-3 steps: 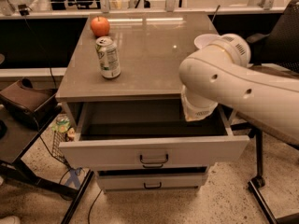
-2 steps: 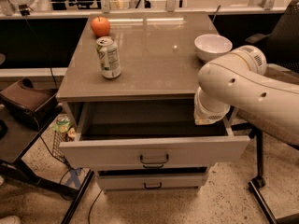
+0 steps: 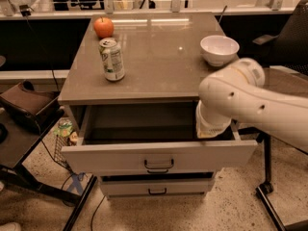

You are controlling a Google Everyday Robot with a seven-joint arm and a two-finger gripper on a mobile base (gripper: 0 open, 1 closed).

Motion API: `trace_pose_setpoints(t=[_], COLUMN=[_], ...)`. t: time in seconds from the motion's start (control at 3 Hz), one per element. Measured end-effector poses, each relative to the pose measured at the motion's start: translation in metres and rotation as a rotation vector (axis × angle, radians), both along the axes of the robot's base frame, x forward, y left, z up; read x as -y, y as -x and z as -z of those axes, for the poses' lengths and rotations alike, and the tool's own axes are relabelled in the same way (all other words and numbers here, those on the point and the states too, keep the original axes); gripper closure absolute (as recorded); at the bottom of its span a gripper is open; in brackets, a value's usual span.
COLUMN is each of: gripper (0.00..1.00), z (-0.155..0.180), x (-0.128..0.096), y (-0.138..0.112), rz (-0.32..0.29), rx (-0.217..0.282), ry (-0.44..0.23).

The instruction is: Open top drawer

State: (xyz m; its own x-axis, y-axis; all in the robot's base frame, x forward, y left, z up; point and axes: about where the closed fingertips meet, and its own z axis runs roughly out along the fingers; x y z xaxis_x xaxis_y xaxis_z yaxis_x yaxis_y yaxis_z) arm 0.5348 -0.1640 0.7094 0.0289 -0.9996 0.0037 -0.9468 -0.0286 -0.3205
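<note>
The top drawer (image 3: pixel 159 155) of the grey cabinet is pulled out. Its light grey front carries a small black bar handle (image 3: pixel 159 165), and its shallow dark interior (image 3: pixel 139 124) shows. My white arm (image 3: pixel 240 100) reaches in from the right, and its lower end (image 3: pixel 211 124) hangs over the drawer's right end. The gripper is hidden behind the arm there, somewhere at the right end of the open drawer.
On the cabinet top (image 3: pixel 159 57) stand a green can (image 3: pixel 112 59), a red apple (image 3: pixel 103 27) and a white bowl (image 3: pixel 219 49). A lower drawer (image 3: pixel 156 186) is shut. A chair base (image 3: pixel 267 191) is at the right. Black frame legs and cables (image 3: pixel 72 186) are at the left.
My arm has swung to the right and a little down, uncovering the white bowl. The top drawer stays pulled out as before.
</note>
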Motion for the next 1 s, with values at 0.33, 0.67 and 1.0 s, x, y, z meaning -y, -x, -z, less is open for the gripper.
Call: trace_pose_setpoints(t=[0.33, 0.67, 1.0], gripper=[1.0, 1.0, 1.0], z=[0.031, 0.052, 0.052], x=[-0.005, -0.014, -0.014], y=[0.006, -0.012, -0.012], rz=[0.005, -0.031, -0.032], rx=[-0.009, 0.006, 0.005], ry=[-0.056, -0.11, -0.11])
